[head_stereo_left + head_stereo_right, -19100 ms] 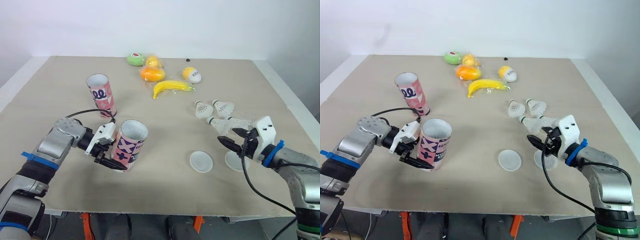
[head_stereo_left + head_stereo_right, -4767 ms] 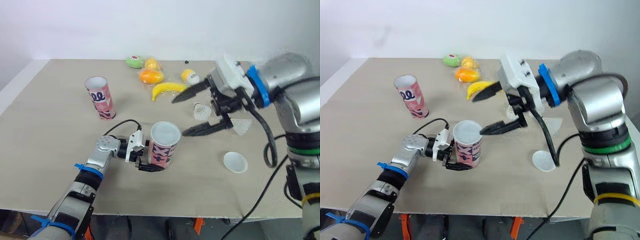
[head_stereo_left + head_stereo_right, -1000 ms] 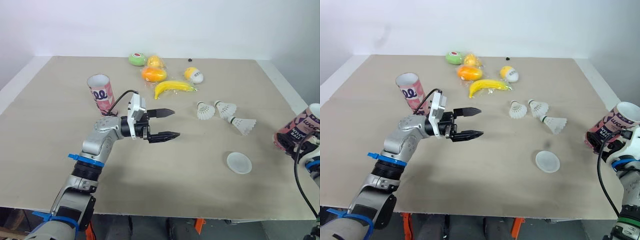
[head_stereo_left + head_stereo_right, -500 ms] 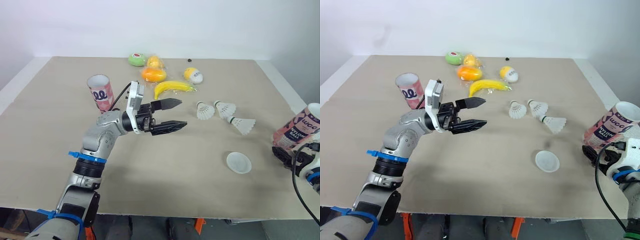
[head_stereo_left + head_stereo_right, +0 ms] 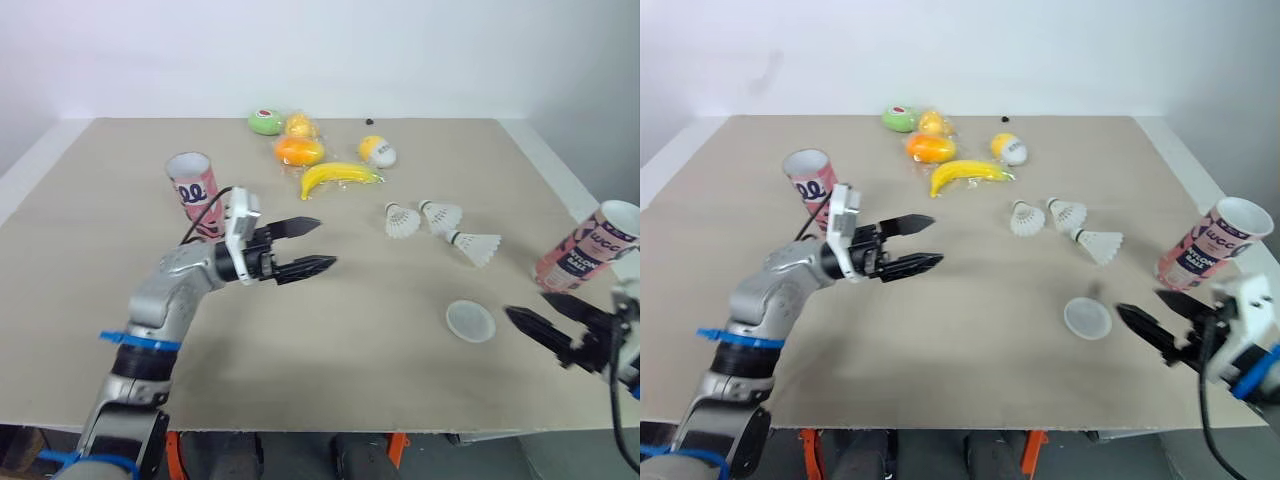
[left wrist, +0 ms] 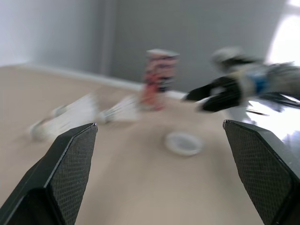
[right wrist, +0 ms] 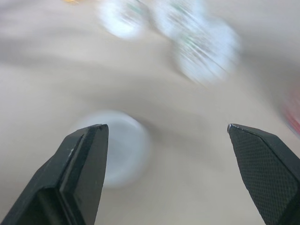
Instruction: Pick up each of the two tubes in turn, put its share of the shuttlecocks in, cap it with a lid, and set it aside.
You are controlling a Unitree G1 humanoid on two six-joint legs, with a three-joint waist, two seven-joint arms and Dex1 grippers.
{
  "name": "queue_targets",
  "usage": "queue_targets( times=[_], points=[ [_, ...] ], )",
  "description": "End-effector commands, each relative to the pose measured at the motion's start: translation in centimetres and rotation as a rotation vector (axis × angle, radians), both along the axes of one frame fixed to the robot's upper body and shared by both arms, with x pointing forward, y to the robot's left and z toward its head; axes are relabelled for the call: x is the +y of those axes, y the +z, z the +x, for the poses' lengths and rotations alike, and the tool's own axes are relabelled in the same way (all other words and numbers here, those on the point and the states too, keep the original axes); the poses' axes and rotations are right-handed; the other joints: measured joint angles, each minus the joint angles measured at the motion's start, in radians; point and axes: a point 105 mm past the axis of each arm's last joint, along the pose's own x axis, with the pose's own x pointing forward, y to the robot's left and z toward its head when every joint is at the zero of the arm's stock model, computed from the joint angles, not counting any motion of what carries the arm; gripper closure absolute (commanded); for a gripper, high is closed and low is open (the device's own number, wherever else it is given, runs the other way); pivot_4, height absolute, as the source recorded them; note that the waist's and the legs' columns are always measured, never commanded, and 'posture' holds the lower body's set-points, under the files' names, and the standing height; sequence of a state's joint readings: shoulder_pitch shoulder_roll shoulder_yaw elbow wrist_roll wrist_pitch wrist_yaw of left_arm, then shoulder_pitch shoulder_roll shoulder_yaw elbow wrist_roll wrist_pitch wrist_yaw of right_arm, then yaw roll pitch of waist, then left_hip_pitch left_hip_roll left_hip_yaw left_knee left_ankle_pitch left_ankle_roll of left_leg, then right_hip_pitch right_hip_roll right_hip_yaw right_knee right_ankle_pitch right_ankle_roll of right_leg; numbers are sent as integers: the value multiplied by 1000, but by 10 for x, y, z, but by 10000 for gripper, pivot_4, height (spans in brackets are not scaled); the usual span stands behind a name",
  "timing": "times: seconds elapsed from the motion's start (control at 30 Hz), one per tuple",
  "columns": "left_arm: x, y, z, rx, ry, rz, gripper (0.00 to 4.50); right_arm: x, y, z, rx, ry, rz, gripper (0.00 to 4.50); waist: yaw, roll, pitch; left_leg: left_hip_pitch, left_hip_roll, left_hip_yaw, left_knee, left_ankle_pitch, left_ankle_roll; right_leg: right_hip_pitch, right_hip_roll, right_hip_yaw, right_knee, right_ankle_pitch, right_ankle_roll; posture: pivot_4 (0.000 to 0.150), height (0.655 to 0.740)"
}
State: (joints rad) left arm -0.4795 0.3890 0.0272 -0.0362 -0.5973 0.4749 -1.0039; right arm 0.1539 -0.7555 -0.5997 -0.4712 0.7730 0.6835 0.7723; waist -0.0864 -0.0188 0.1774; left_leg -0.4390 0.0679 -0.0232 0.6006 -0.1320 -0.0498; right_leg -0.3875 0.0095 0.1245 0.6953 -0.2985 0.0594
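Fig.: 2 pink printed tubes w/ white rims: left tube, right tube.
3 shuttlecocks, 1 lid; L gripper & R gripper spread apart, empty.

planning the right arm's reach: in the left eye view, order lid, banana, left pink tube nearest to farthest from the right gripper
1. lid, just in front of the right gripper
2. banana, far side, middle
3. left pink tube, far over on the left

Both arms' jaws apparently wide apart
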Motion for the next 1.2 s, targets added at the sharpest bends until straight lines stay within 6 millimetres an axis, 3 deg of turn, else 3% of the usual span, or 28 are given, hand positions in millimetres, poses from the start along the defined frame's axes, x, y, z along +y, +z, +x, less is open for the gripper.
queue_targets(
  times=[0.03, 0.13, 0.23, 0.4, 0.5, 0.7, 0.93, 1.2],
  points=[
    [24, 5, -2, -13, 155, -3, 0, 52, 12, 11, -59, 173, 28, 1332, 2, -3, 2, 0, 0, -1, 0, 0, 0, 0, 0, 0, 0, 0, 0, 1500, 7400],
    [44, -4, -1, 27, 313, -24, 0, 90, 9, 23, -68, 302, 39, 1332, 13, -7, 3, -1, -1, 0, 0, 1, 0, 0, -1, 0, 0, -1, -2, 1500, 7400],
    [79, -12, 8, 73, 586, -97, 0, 119, 5, 39, -73, 394, 67, 1332, 18, -8, 2, -3, -1, 0, 0, 1, 0, 0, -2, 0, -4, 0, 2, 1500, 7400],
    [123, -36, 14, 34, 871, -14, 0, 152, -4, 44, -63, 526, 102, 1332, 35, -9, 2, -7, -2, -1, -2, -2, 0, -1, -2, -1, -11, 2, 4, 1500, 7400],
    [143, -40, 20, 22, 967, -4, 0, 159, -4, 47, -73, 546, 114, 1332, 41, -9, 2, -9, -2, -1, -2, -2, 0, -2, -2, -1, -11, 2, 3, 1500, 7400],
    [144, -36, 42, -25, 937, 34, 0, 161, 5, 47, -112, 542, 122, 1332, 44, -10, 2, -10, -1, -3, -1, -1, -1, -2, -1, -4, -11, 3, 3, 1500, 7400],
    [134, -46, 69, -46, 814, 118, 0, 161, 4, 44, -123, 519, 110, 1332, 42, -10, 2, -10, -2, -3, -1, -1, -1, -2, -1, -3, -11, 3, 3, 1500, 7400],
    [137, -36, 99, -33, 809, 109, 0, 157, 11, 39, -152, 481, 100, 1332, 42, -10, 2, -15, -2, -7, -1, -1, -1, -4, -1, -7, -12, 3, 3, 1500, 7400]
  ],
)
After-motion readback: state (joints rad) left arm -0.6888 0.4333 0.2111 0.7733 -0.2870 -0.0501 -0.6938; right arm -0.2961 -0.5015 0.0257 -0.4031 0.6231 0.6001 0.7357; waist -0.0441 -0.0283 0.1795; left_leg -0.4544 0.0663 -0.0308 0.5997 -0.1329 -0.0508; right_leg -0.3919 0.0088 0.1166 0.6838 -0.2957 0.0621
